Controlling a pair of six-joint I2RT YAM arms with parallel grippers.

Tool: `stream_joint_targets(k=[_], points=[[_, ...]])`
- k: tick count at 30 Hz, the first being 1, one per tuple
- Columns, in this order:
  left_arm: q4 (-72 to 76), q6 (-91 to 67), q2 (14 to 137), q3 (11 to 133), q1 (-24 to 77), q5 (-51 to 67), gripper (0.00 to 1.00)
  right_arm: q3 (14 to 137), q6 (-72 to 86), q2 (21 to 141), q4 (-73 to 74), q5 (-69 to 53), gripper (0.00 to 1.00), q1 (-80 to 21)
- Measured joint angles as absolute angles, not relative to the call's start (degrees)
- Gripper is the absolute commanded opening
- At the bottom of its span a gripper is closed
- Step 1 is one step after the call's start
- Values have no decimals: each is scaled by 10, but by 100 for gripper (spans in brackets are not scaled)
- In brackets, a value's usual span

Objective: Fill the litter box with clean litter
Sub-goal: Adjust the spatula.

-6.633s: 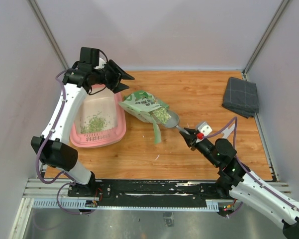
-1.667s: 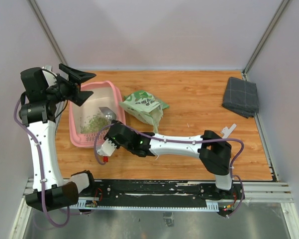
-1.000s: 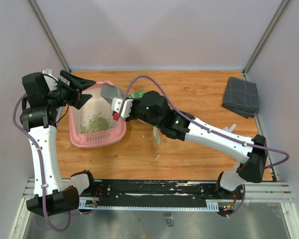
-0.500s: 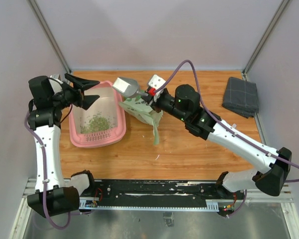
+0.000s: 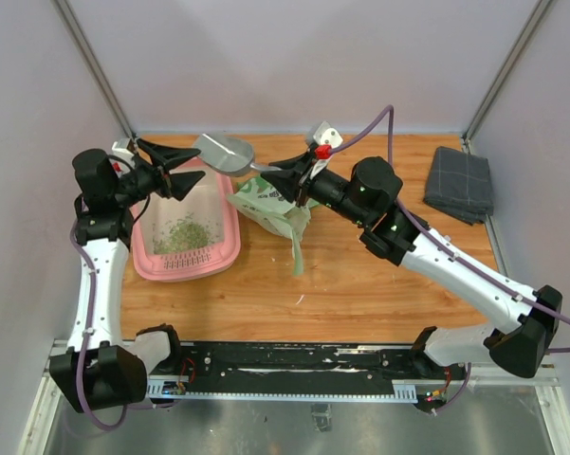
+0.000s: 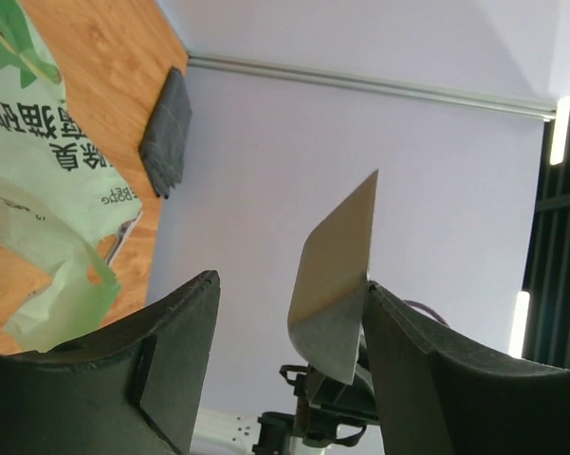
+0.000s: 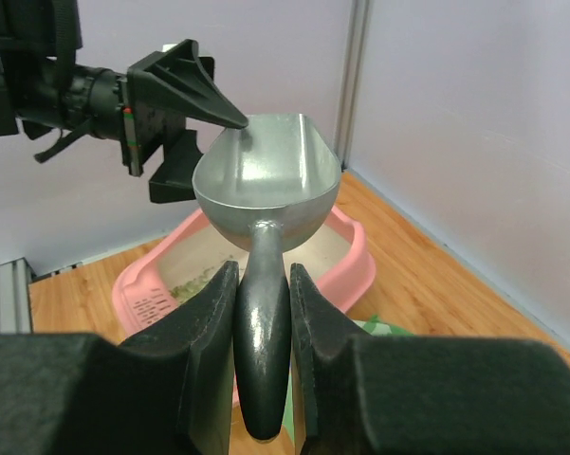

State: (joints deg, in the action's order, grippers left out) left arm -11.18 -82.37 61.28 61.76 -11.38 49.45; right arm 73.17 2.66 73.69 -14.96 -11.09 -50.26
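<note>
The pink litter box (image 5: 229, 237) sits at the left of the table with a small heap of green clean litter (image 5: 180, 232) near its front. My right gripper (image 5: 289, 180) is shut on the handle of a grey metal scoop (image 5: 223, 152) and holds it in the air over the box's far right corner; the bowl looks empty in the right wrist view (image 7: 266, 175). My left gripper (image 5: 175, 166) is open just left of the bowl, and its upper fingertip (image 7: 229, 116) touches or nearly touches the bowl's rim. The left wrist view shows the scoop (image 6: 337, 284) between its open jaws.
A light green printed bag (image 5: 275, 204) lies open on its side just right of the box, below the right gripper. A grey folded cloth (image 5: 458, 185) lies at the far right by the wall. Bare wood lies in front of the bag.
My right arm has swung the scoop up and left, from over the bag to the box's far corner. My left gripper has shifted left, then part of the way back toward the bowl.
</note>
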Motion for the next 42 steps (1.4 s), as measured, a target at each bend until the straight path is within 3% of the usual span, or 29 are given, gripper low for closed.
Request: stream_joint_targets(k=[7,14,16,17,22,26,31,42], points=[[-9,-887,613,597,-98,491,59,715,52,737,-164,-155,1,-503],[46,-919,617,580,-69,475,16,698,59,731,-180,-168,1,-502],[46,-906,623,580,-60,474,2,698,52,727,-182,-168,5,-500],[45,-895,627,580,-57,475,1,699,42,723,-182,-169,9,-499],[43,-870,638,580,-45,485,0,721,-7,714,-122,-181,27,-498],[46,-862,638,580,-43,492,0,739,-39,710,-56,-203,29,-498],[43,-862,639,584,-42,500,0,752,-53,702,29,-221,41,-498],[-87,-722,651,654,-44,480,0,811,-58,716,193,-191,52,-498]])
